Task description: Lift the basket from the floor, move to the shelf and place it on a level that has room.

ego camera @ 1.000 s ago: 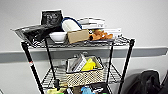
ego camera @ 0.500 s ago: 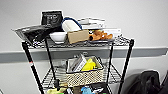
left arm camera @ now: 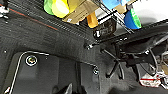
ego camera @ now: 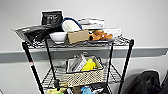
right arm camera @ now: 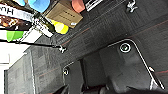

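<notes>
A: Where is the basket (ego camera: pixel 84 72) placed?

B: It is seen in the lower middle of the head view, resting on the middle level (ego camera: pixel 113 75) of the shelf (ego camera: pixel 126 62). It is set between the posts, somewhat toward the front edge. A yellow item and some flat packets are held inside it.

A: So the floor (left arm camera: pixel 50 37) is no longer under it?

B: No. The dark carpet is seen in both wrist views, with nothing woven lying on it. The placing step can be judged as done, or nearly so.

A: How is the long axis of the basket laid?

B: It runs across the frame, left to right, along the front edge of the level. Bare wire is left to its right.

A: Which way does the basket lie from the fingers?

B: That cannot be fixed from these pictures. Both wrist cameras are pointed down at the carpet and the foot of the shelf, with coloured items of the bottom level at their upper edges. The basket would be judged to lie above both wrists. Which arm is nearer cannot be told.

A: And the state of the fingers?

B: It cannot be told for either arm; nothing can be made out between them.
</notes>
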Controlling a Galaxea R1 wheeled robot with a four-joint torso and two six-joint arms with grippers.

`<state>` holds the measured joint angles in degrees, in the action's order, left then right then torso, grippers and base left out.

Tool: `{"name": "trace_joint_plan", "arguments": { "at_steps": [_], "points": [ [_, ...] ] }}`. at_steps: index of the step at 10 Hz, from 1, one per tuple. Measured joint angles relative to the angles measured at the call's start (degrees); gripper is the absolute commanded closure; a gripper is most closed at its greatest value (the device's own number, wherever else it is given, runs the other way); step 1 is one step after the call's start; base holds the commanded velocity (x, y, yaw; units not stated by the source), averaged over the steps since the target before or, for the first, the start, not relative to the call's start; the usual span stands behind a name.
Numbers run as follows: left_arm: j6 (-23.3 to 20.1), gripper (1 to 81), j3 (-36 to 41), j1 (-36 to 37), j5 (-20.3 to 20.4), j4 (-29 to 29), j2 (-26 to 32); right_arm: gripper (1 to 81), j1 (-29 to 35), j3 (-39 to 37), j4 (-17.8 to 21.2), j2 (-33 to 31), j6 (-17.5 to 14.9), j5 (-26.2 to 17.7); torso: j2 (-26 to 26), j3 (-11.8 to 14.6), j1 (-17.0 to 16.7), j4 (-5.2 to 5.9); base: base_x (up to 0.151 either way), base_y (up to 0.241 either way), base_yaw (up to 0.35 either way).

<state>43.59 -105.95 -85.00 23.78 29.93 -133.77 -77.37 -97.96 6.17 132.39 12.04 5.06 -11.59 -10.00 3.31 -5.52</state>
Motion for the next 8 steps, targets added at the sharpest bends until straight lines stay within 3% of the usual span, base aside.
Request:
{"name": "trace_joint_plan", "arguments": {
  "at_steps": [8],
  "points": [
    [-0.1, 1.0, -20.0, -2.4, -5.0, 1.9, -15.5, 1.0, -6.8, -26.6, -3.8, 17.4, 0.0, -1.1, -0.1, 0.1, -0.1, 0.0, 0.0, 0.0, 0.0]
  ]
}}
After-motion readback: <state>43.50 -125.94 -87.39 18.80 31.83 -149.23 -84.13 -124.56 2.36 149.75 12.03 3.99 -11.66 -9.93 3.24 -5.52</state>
